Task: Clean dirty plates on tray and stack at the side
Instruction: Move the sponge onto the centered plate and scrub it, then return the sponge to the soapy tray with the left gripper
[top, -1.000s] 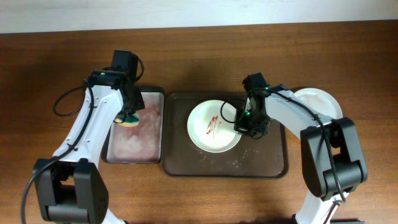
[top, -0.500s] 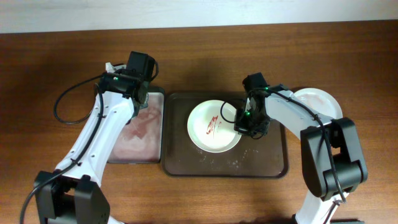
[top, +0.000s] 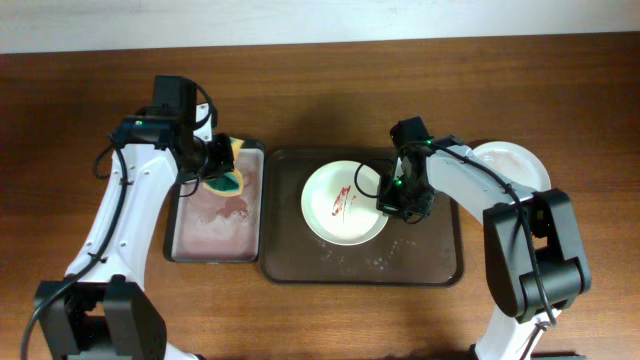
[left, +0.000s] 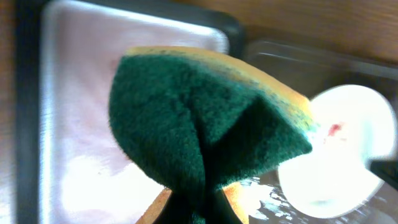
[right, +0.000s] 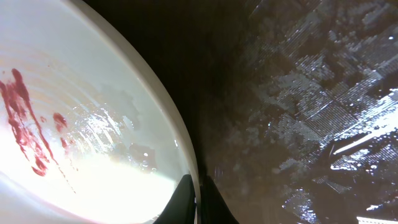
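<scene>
Scrub pending: left gripper clamps the sponge, which must go right to the plate whose rim the right gripper pinches.

"What do those two look like up close?"

"White shells on the long links and black blocks at the joints and bases. The left arm has a black cable looping off it at nine o'clock. The right arm matches it. Both show small green lights. The right gripper has thin, dark tips."
</scene>
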